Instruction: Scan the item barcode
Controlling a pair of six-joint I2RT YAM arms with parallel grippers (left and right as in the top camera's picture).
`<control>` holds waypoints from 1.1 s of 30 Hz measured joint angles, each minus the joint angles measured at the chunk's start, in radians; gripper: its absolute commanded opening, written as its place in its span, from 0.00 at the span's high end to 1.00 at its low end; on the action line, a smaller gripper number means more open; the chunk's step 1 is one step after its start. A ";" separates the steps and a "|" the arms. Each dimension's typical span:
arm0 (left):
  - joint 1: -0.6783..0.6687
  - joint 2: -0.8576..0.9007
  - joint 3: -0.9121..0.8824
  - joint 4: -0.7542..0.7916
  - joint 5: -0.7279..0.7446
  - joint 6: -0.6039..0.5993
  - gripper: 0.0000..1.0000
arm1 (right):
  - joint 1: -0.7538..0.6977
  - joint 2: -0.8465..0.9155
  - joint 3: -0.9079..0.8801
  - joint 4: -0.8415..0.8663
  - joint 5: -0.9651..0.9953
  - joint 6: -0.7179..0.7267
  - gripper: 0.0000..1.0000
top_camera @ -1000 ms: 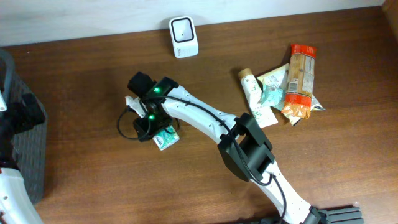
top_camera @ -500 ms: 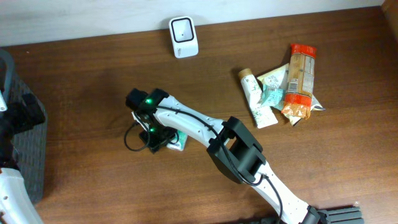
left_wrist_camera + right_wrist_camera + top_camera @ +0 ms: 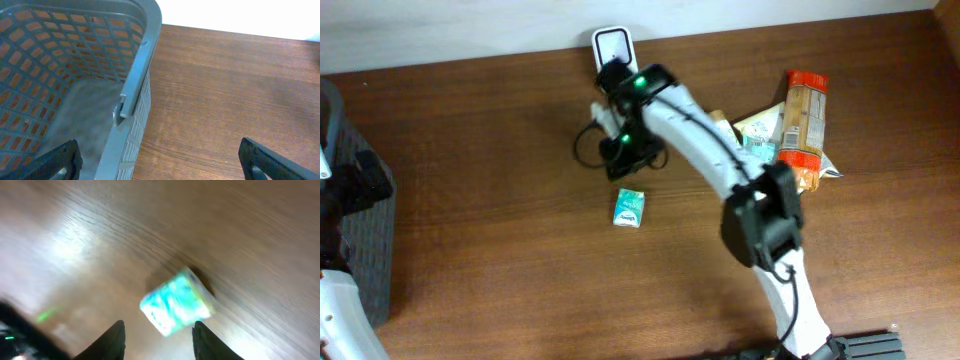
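One green packet on the table, just moved, near the half-open, empty right end effector.

Mock shop checkout, prob. lab rig: small white box-shaped scanner at wall, grey plastic lattice basket, crinkly snack packets on dark wood-grain bench.

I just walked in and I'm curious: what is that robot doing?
The right gripper hangs open over the table near the white scanner, holding nothing. The little green packet lies on the wood below it, not in its fingers. The left gripper is open beside the grey basket. A pile of snacks sits further right.
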 measured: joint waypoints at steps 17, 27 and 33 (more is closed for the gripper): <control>0.000 0.000 0.000 0.000 0.000 0.000 0.01 | -0.024 -0.021 -0.349 0.237 -0.066 0.237 0.69; 0.000 0.000 0.000 0.000 0.000 0.000 0.01 | 0.015 -0.023 -0.412 0.458 -0.080 0.201 0.67; 0.000 0.000 0.000 0.000 0.000 0.000 0.01 | 0.086 -0.023 -0.415 0.534 -0.126 -0.048 0.61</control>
